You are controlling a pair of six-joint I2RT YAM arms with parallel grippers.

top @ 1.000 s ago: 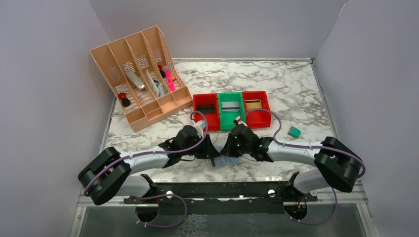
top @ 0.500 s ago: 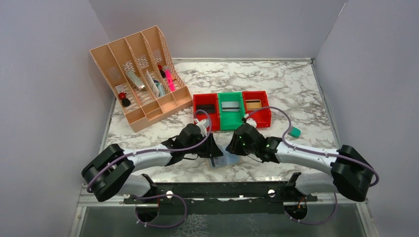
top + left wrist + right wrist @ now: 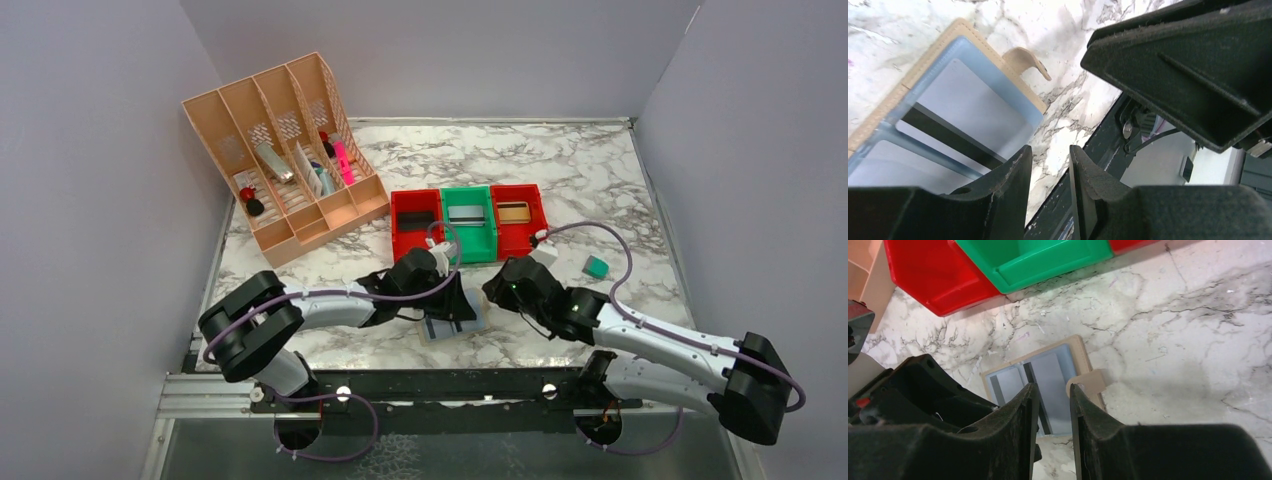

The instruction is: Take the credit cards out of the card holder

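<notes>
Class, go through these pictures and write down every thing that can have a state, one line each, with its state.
card holder, unfolded, flat on the table, snap tab sticking out
credit cards, tucked in the pockets, none out
left tool, over the card holder, nearly shut, holding nothing
right tool, clear of the card holder, nearly shut, holding nothing
three bins, upright, a flat item in each

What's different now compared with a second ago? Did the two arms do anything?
The right claw backed away to the right, off the card holder. The left claw slid right and now sits over it. Neither claw visibly holds anything. The card holder lies open in the same spot, and the bins have not moved.
</notes>
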